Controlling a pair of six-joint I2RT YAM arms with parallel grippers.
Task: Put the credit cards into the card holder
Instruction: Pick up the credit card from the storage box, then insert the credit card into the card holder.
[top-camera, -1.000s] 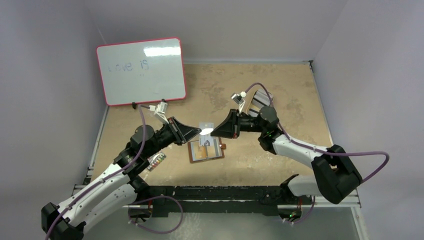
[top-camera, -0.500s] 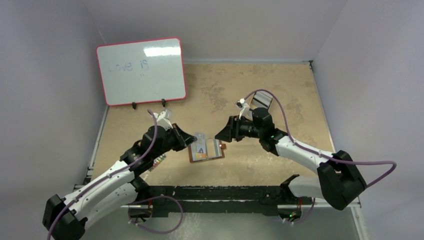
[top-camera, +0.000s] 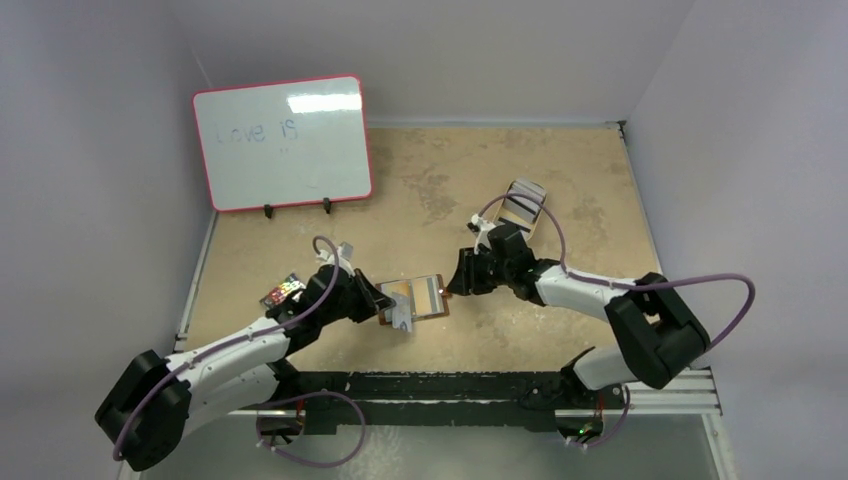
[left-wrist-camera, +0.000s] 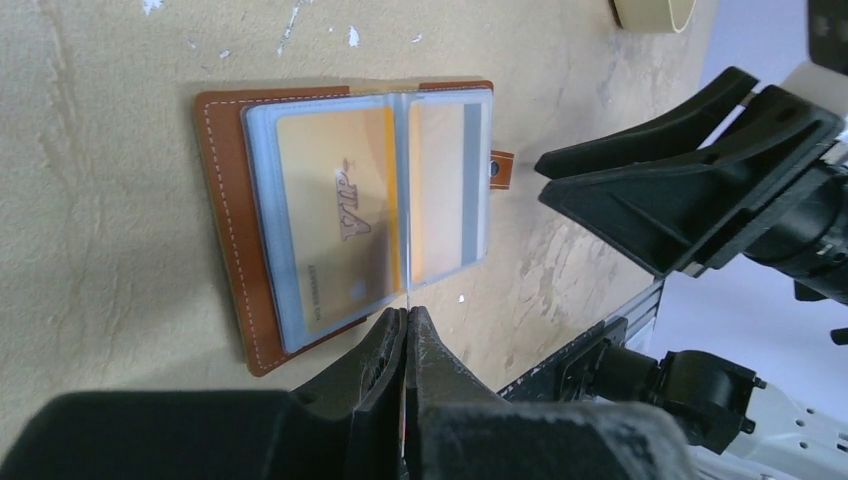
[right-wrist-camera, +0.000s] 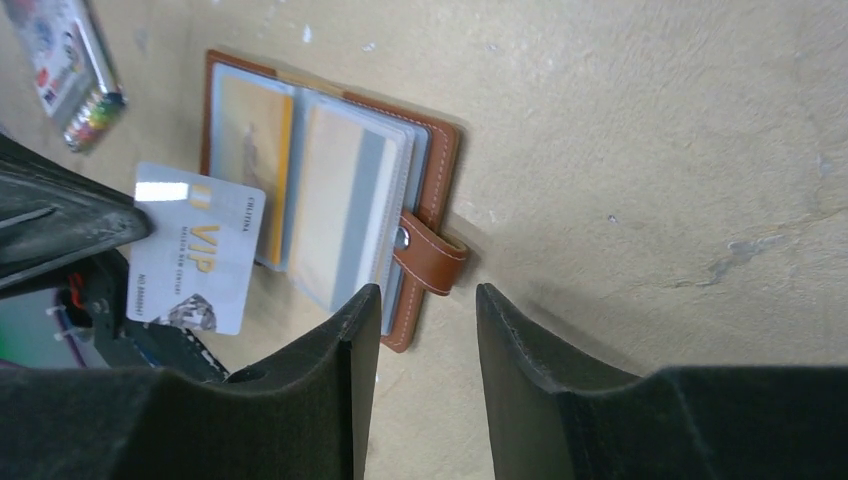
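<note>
Lying open and flat on the tan table (top-camera: 580, 160), the card holder (top-camera: 415, 298) shows two clear plastic sleeves framed by brown stitched leather. The sleeve on its left page has a gold card (left-wrist-camera: 335, 215) in it, and the one on its right page has a pale card with a grey stripe (left-wrist-camera: 447, 185). A short strap (right-wrist-camera: 432, 256) with a metal snap sticks out from the holder's right edge. The left gripper (left-wrist-camera: 408, 320) sits at the holder's near-left corner with its jaws pressed together on a white card (right-wrist-camera: 195, 250) printed "VIP". It pinches the card by one end, while the free end reaches over the holder's near edge. From the left wrist the card appears edge-on as a thin line along the fold between the two pages. Whether it touches a sleeve or just hangs above cannot be told. The right gripper (right-wrist-camera: 428, 295) hovers just to the right of the holder, by the strap. Its jaws are parted, with nothing between them, and the strap and the holder's right edge show through the gap below. Whether the fingertips touch the leather cannot be told. Left of the holder, beyond the left arm, lies a flat packet with a row of coloured dots (top-camera: 283, 292). Well behind the holder and to its right is a tan tin (top-camera: 524, 203), its contents too small to make out. Far behind the holder on the left, a red-framed whiteboard (top-camera: 283, 140) stands against the wall with faint writing on it.
</note>
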